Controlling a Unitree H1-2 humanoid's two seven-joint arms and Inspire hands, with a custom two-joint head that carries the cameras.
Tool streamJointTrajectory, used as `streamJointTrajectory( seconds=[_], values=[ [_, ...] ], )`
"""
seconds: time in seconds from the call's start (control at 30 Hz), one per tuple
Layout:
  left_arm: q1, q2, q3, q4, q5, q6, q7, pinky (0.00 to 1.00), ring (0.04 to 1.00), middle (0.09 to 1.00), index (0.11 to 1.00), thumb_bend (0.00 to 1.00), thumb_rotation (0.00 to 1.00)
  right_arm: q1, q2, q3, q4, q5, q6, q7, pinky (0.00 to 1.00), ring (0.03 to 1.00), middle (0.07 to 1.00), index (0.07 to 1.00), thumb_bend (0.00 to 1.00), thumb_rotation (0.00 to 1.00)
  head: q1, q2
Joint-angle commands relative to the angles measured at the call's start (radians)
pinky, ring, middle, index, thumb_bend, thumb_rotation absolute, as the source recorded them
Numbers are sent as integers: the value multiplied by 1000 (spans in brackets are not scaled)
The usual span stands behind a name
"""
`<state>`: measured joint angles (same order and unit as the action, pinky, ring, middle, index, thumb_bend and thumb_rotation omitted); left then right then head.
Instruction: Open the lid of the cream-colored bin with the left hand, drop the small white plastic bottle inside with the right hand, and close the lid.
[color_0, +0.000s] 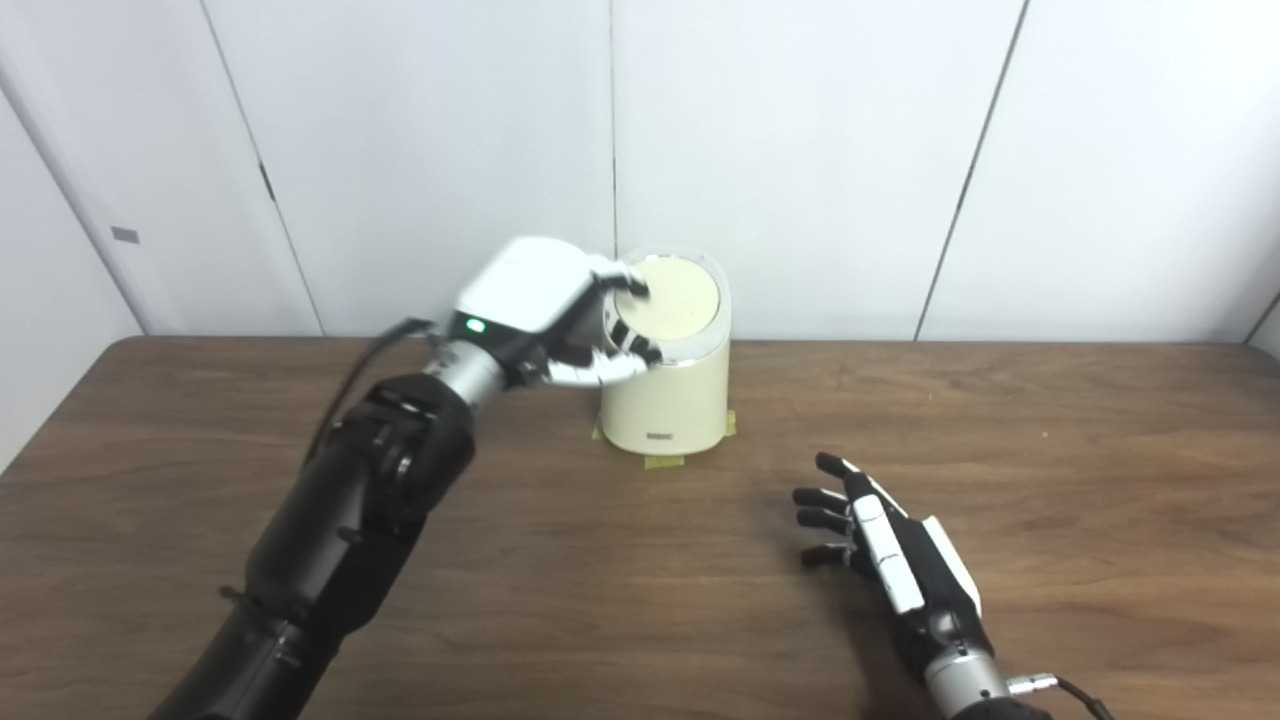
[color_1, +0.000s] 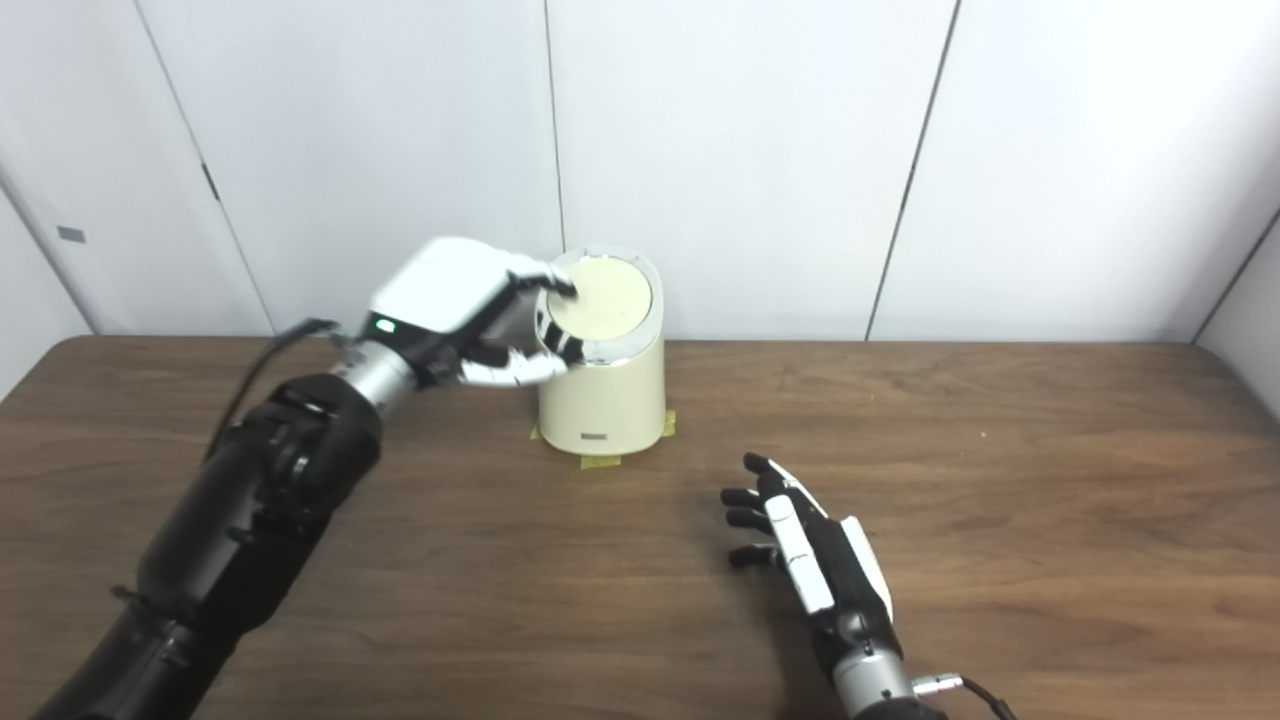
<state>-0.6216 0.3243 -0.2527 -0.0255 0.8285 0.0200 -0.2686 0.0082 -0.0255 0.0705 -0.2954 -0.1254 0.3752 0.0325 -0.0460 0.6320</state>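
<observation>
Cream-colored bin (color_0: 668, 385) stands upright at the far middle of the brown wooden desk (color_0: 1050, 450), close to the white panel wall (color_0: 800, 150); bits of yellowish tape (color_0: 662, 461) show under its base; a small dark label sits low on its front; lid (color_0: 668, 298) is a round cream disc in a shiny rim, lying flat and closed on top; left hand (color_0: 560, 310) comes in from the bin's left at lid height, white back facing up, green light lit near the wrist; its fingers (color_0: 632, 282) curl over the lid's left edge and touch the rim, thumb lower against the bin's upper side; the hand is moving fast, with no hold on the lid; right hand (color_1: 800, 545) sits low over the desk, near side and right of the bin, well apart from it; fingers spread and pointing away toward the far-left, holding nothing; small white plastic bottle not visible in either view, cannot tell where it is.
</observation>
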Motion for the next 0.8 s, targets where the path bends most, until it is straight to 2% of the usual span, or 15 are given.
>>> streamJointTrajectory(
  seconds=[0.0, 0.1, 0.2, 0.33, 0.47, 0.57, 0.77],
  values=[
    [-35, -14, 38, -60, -45, 13, 38, 663, 779, 790, 795, 506, 607, -37, 7, -12, -10, 15, -51, -8, 623, 760, 758, 875, 477, 1000, -3, -1],
    [6, -39, 88, -139, -99, 64, 25, 684, 808, 808, 812, 482, 661, -39, 6, -18, -14, 24, -53, -6, 622, 758, 761, 878, 472, 1000, -4, -1],
    [77, -79, 157, -230, -194, 123, 29, 698, 793, 787, 803, 468, 616, -43, 4, -31, -18, 44, -57, -4, 630, 765, 773, 883, 492, 1000, -8, -5],
    [173, -127, 249, -326, -368, 202, 15, 715, 765, 777, 809, 421, 603, -55, 10, -55, -32, 56, -51, -15, 613, 748, 755, 869, 502, 1000, -14, -10],
    [256, -138, 290, -379, -440, 228, 26, 696, 741, 755, 805, 381, 560, -65, 18, -84, -47, 71, -36, -31, 577, 739, 756, 872, 510, 1000, -16, -15],
    [342, -143, 316, -412, -476, 230, 43, 676, 723, 743, 804, 337, 549, -65, 9, -108, -63, 99, -38, -28, 607, 759, 770, 882, 530, 1000, -15, -17],
    [462, -198, 363, -442, -569, 268, 97, 723, 751, 760, 815, 369, 563, -58, -10, -138, -73, 125, -31, -28, 628, 777, 791, 883, 530, 1000, -18, -14]
  ],
)
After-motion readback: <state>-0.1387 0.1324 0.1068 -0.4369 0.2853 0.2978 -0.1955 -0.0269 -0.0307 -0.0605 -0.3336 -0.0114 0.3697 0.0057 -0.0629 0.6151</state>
